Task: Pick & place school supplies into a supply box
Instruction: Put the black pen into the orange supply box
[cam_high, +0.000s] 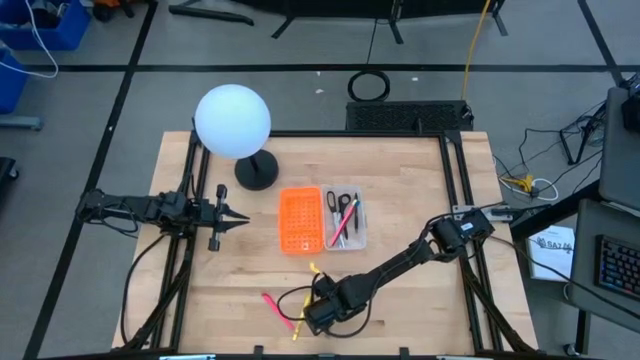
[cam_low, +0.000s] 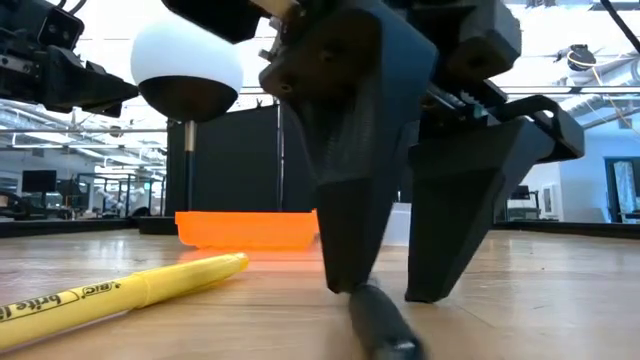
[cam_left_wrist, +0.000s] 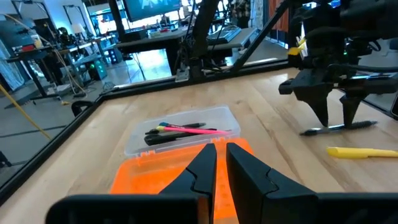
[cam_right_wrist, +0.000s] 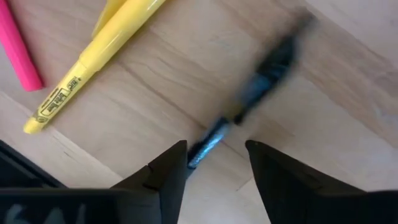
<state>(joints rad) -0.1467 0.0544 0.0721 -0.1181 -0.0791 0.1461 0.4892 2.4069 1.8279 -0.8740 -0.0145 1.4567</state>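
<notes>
Yellow highlighter (cam_right_wrist: 93, 62), orange tray (cam_high: 300, 220)

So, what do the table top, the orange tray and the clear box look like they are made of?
Table top: wood, pale butcher-block strips with visible grain, matte finish. Orange tray: most likely plastic, bright uniform colour, its floor perforated with small holes. Clear box: probably thin colourless plastic, since the pens inside show through its wall; slightly glossy.
</notes>
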